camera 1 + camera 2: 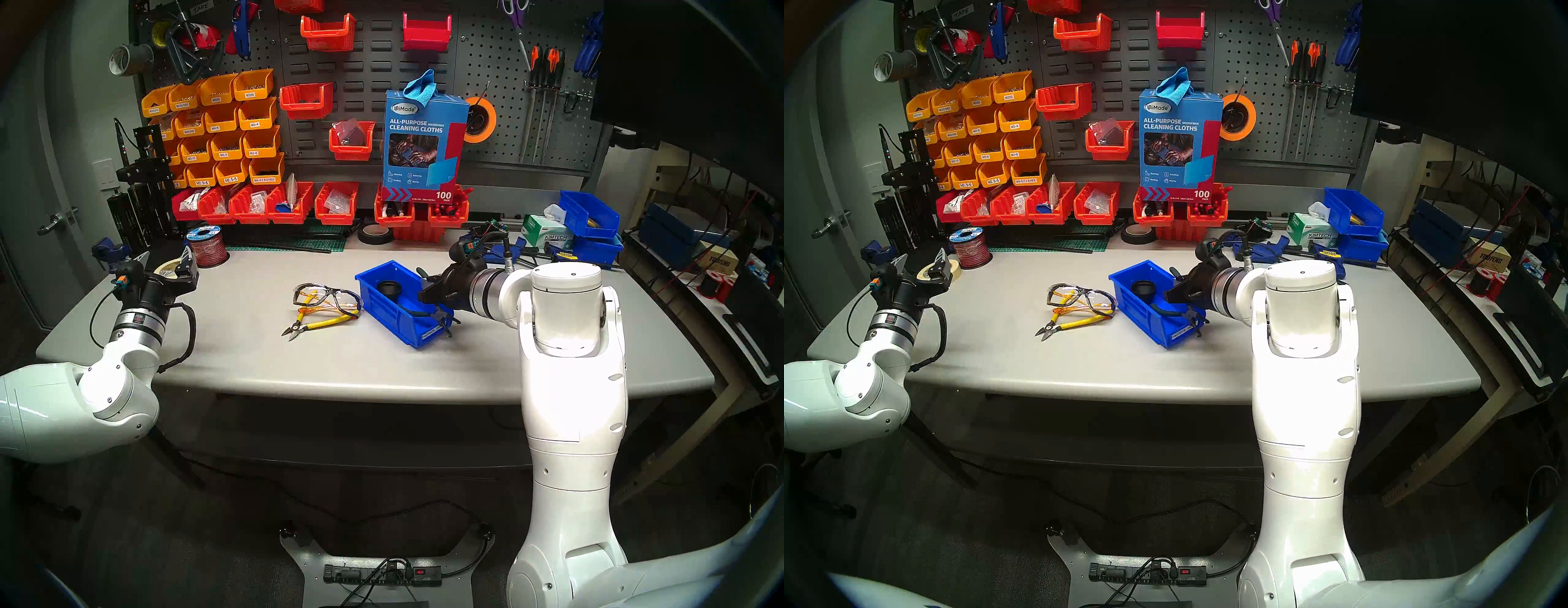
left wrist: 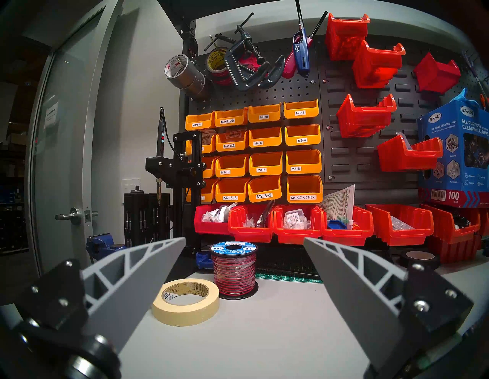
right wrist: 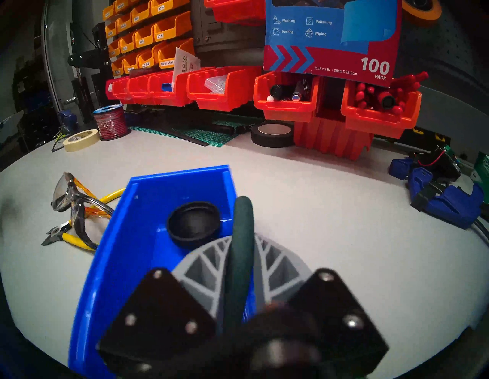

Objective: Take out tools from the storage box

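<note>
The storage box is a small blue bin at the table's middle, with a white label on its front lip. Inside lies a black round cup-shaped piece. The green-handled pliers slant over the box's right wall, and my right gripper is shut on their handle. Left of the box, safety glasses rest on yellow-handled cutters. My left gripper hovers open at the far left.
A masking tape roll and a red wire spool sit ahead of my left gripper. Red bins and a black tape roll line the back. Blue clamps, a tissue box and larger blue bins crowd the back right.
</note>
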You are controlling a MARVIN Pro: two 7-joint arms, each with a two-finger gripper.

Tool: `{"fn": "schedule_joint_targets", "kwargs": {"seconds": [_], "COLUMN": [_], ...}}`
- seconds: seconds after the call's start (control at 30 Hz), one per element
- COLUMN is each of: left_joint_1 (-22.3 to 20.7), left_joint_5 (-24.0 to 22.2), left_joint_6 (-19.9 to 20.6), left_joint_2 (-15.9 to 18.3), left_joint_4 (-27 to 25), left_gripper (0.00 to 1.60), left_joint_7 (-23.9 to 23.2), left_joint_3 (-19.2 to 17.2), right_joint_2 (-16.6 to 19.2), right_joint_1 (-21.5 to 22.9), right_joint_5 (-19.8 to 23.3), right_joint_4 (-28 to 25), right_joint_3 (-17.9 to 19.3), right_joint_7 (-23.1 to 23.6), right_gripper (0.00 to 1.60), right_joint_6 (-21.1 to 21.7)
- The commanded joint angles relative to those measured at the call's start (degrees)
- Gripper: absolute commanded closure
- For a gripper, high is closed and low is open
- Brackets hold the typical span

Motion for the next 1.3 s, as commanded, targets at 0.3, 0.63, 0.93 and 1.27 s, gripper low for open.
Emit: {"fn": "schedule_joint_targets", "kwargs": {"seconds": [0.3, 0.63, 0.93, 1.27], "left_joint_1": [-2.15, -2.22, -2.42, -2.31], "left_joint_5": [-0.25, -0.24, -0.26, -0.22], "left_joint_6": [-0.2, -0.21, -0.22, -0.22], "left_joint_2": [-0.12, -0.12, -0.12, -0.12], "left_joint_4": [-0.01, -0.01, -0.01, 0.0], "left_gripper": [0.0, 0.0, 0.0, 0.0], "left_joint_7": [0.13, 0.12, 0.12, 0.11], "left_joint_3": [0.68, 0.78, 0.98, 0.89], "right_joint_2": [-0.5, -0.94, 0.44, 0.81], "right_joint_1": [1.25, 9.18, 14.78, 18.19], "right_joint_5": [-0.26, 0.45, -0.71, -0.53], "right_joint_4": [0.3, 6.76, 13.38, 15.95], "right_joint_3": [-0.39, -1.96, -0.98, 1.62], "right_joint_7": [2.86, 0.8, -1.1, -2.28], "right_gripper": [1.6, 1.6, 1.6, 1.6], "right_joint_6": [-0.06, -0.06, -1.1, -3.99]}}
